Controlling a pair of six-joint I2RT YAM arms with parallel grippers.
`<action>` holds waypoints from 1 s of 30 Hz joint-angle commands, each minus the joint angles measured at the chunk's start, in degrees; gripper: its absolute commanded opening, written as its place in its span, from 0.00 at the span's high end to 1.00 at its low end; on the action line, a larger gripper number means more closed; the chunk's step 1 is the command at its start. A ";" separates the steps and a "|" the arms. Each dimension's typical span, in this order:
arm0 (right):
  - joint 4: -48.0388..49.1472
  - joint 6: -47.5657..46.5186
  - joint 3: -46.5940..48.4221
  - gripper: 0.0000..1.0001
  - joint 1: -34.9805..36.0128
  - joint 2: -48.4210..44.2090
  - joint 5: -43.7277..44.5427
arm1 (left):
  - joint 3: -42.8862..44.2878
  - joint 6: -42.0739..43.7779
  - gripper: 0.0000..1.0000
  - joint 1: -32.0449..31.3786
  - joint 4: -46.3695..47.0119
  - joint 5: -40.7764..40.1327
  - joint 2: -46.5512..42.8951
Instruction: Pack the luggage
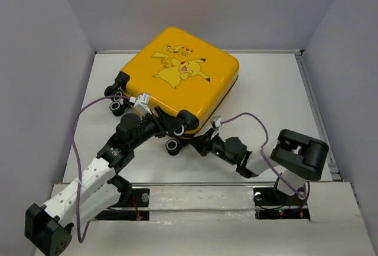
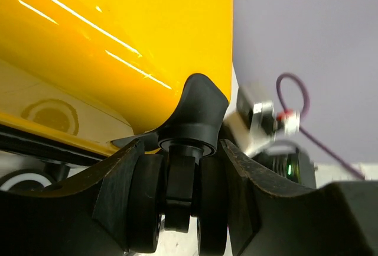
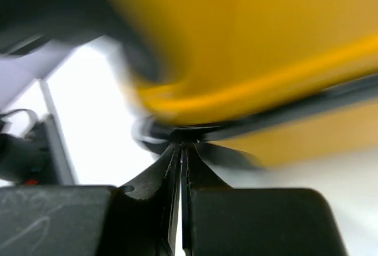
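Observation:
The luggage point(image 1: 183, 73) is a yellow suitcase with a Pikachu print, lying closed and flat at the back middle of the table. My left gripper point(image 1: 175, 127) is at its near corner, shut on a black caster wheel point(image 2: 177, 191), with a finger on each side of the twin wheel in the left wrist view point(image 2: 180, 208). My right gripper point(image 1: 198, 143) is at the near right edge, low under the shell. In the right wrist view its tips point(image 3: 182, 145) are pressed together on a small dark zipper pull at the black zipper trim point(image 3: 295, 114). That view is blurred.
Two more caster wheels point(image 1: 116, 101) stick out at the suitcase's left corner and another point(image 1: 172, 146) rests on the table near my left gripper. The white table point(image 1: 271, 90) has raised rails at the back and right. Grey walls enclose it.

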 commanded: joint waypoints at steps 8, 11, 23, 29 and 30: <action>22.19 9.70 15.00 0.93 25.26 20.47 11.08 | 11.81 -3.37 0.94 -1.25 17.30 -2.49 5.10; 26.68 11.29 13.87 0.93 25.79 21.61 16.70 | 11.20 -4.07 0.94 -3.09 17.65 -3.55 6.07; 21.09 18.49 -8.11 0.93 25.79 4.23 32.80 | 19.53 -1.10 0.94 -21.54 25.39 -11.37 23.99; -11.57 17.36 -3.03 0.92 25.79 -9.57 33.06 | 32.53 14.45 0.23 -21.29 1.17 -24.00 21.64; -15.11 15.70 -2.06 0.90 25.79 -12.80 34.02 | 33.51 16.04 0.15 -20.85 -6.44 -28.99 19.02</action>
